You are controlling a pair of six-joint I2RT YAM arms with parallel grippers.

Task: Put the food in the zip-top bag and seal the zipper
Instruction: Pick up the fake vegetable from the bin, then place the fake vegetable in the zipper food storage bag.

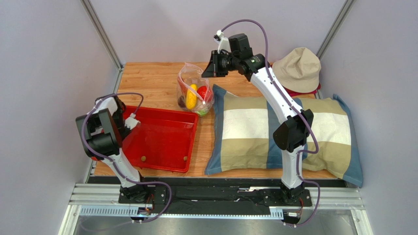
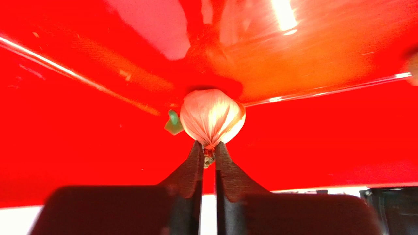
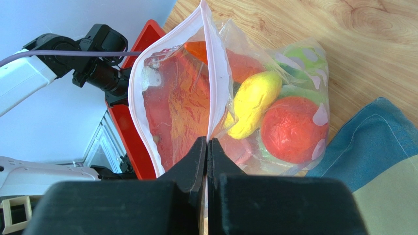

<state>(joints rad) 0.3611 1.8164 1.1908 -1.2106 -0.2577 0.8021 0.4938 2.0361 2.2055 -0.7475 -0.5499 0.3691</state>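
Observation:
The clear zip-top bag (image 1: 195, 90) stands at the back of the table beside the pillow, its mouth open. My right gripper (image 3: 207, 142) is shut on the pale zipper strip (image 3: 216, 73) at the mouth edge; it also shows in the top view (image 1: 208, 66). Inside the bag are a yellow banana-like piece (image 3: 252, 100), a red-orange fruit (image 3: 292, 129), a green piece (image 3: 304, 56) and an orange piece (image 3: 201, 49). My left gripper (image 2: 209, 146) is shut on the stem tip of a pale white bulb-shaped food piece (image 2: 212, 116) with a green leaf, just above the red tray (image 2: 98, 147).
The red tray (image 1: 162, 142) lies front left with two small dark spots near its front wall. A striped pillow (image 1: 245, 132) fills the right half of the table, under my right arm. A beige hat (image 1: 297, 68) sits back right. Grey walls close in both sides.

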